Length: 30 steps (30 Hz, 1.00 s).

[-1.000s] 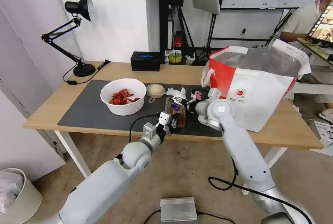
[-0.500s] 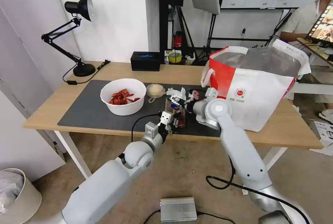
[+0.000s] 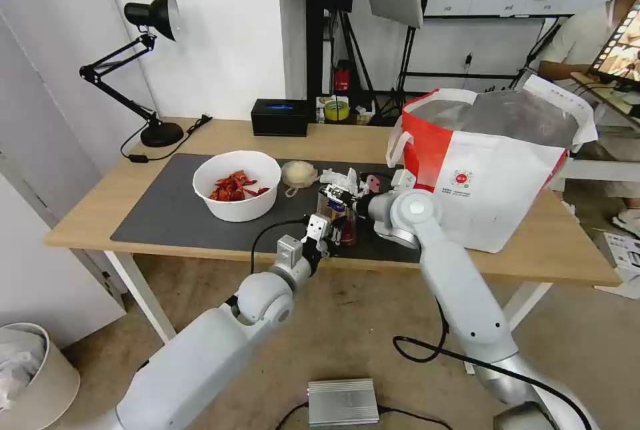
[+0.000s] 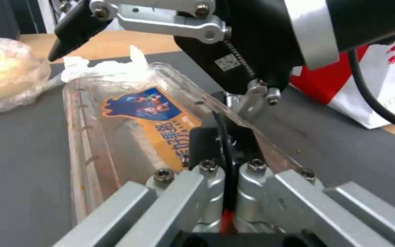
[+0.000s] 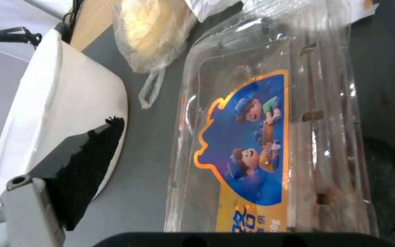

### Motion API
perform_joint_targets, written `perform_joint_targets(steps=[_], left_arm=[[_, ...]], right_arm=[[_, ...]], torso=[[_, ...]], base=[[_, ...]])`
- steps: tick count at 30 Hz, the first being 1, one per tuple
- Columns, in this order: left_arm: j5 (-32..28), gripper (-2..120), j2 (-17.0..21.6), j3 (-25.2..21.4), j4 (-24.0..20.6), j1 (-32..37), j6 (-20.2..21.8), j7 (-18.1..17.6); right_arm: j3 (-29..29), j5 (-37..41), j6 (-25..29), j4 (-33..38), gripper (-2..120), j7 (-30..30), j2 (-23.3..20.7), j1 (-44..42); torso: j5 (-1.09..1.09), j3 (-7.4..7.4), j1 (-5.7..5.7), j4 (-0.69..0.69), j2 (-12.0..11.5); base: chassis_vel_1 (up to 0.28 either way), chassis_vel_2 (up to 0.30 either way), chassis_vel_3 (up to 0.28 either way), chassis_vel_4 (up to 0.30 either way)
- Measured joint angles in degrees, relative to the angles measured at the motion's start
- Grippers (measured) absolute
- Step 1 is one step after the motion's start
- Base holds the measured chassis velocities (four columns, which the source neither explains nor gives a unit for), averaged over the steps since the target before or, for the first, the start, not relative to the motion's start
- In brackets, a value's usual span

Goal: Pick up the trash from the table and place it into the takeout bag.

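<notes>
The clear tray [image 3: 337, 215] is pinched at its near rim by the left gripper [image 3: 331, 230]; the right gripper [image 3: 344, 194] (jaws spread) hovers above. A lift toward the takeout bag [image 3: 487, 170], at three o'clock, seems called for.

Bright even light, soft wrist-view blur

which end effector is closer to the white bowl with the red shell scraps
Right. The left end effector sits farther from the white bowl, at the clear tray's near end; the right end effector works the tray's far side.
</notes>
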Motion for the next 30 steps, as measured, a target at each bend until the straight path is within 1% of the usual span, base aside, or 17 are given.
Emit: perform_joint_targets(steps=[10,13,15,16,19,20,23,24,26,27,28,30], left_arm=[[0.02,0,0.36,-0.29,-0.45,0.22,-0.09,-0.06],[0.02,0,0.35,-0.3,-0.55,0.29,-0.11,-0.06],[0.02,0,0.27,-0.3,-0.57,0.33,-0.13,-0.07],[0.02,0,0.27,-0.3,-0.57,0.33,-0.13,-0.07],[0.02,0,0.2,-0.27,-0.57,0.31,-0.18,-0.08],[0.02,0,0.2,-0.27,-0.57,0.31,-0.18,-0.08],[0.02,0,0.19,-0.2,-0.55,0.19,-0.24,-0.08],[0.02,0,0.19,-0.2,-0.55,0.19,-0.24,-0.08],[0.03,0,0.14,-0.16,-0.47,0.17,-0.28,-0.08],[0.03,0,0.13,-0.16,-0.45,0.18,-0.3,-0.08],[0.03,0,0.13,-0.16,-0.45,0.18,-0.3,-0.08],[0.05,0,0.09,-0.15,-0.43,0.22,-0.43,-0.08]], right_arm=[[-0.12,-0.04,-0.13,-0.78,100,-0.05,1.11,0.31],[-0.13,-0.1,-0.13,-0.86,98,0.0,1.16,0.3],[-0.15,-0.12,-0.13,-0.87,88,0.18,1.11,0.27],[-0.15,-0.12,-0.13,-0.87,88,0.18,1.11,0.27],[-0.16,-0.14,0.01,-0.87,74,0.48,0.79,0.1],[-0.16,-0.14,0.01,-0.87,74,0.48,0.79,0.1],[-0.14,-0.12,0.1,-0.87,61,0.5,0.4,0.08],[-0.14,-0.12,0.1,-0.87,61,0.5,0.4,0.08],[-0.06,-0.09,0.19,-0.87,49,0.52,0.11,0.09],[-0.03,-0.09,0.21,-0.87,45,0.52,0.02,0.1],[-0.03,-0.09,0.21,-0.87,45,0.52,0.02,0.1],[0.01,-0.06,0.26,-0.87,37,0.56,-0.22,0.09]], torso=[[0.0,0.0,0.0,0.0,0.0],[0.0,0.0,0.0,0.0,0.0],[0.0,0.0,0.0,0.0,0.0],[0.0,0.0,0.0,0.0,0.0],[0.0,0.0,0.0,0.0,0.0],[0.0,0.0,0.0,0.0,0.0],[0.0,0.0,0.0,0.0,0.0],[0.0,0.0,0.0,0.0,0.0],[0.0,0.0,0.0,0.0,0.0],[0.0,0.0,0.0,0.0,0.0],[0.0,0.0,0.0,0.0,0.0],[0.0,0.0,0.0,0.0,0.0]], base=[[0.0,0.0,0.0,0.0],[0.0,0.0,0.0,0.0],[0.0,0.0,0.0,0.0],[0.0,0.0,0.0,0.0],[0.0,0.0,0.0,0.0],[0.0,0.0,0.0,0.0],[0.0,0.0,0.0,0.0],[0.0,0.0,0.0,0.0],[0.0,0.0,0.0,0.0],[0.0,0.0,0.0,0.0],[0.0,0.0,0.0,0.0],[0.0,0.0,0.0,0.0]])
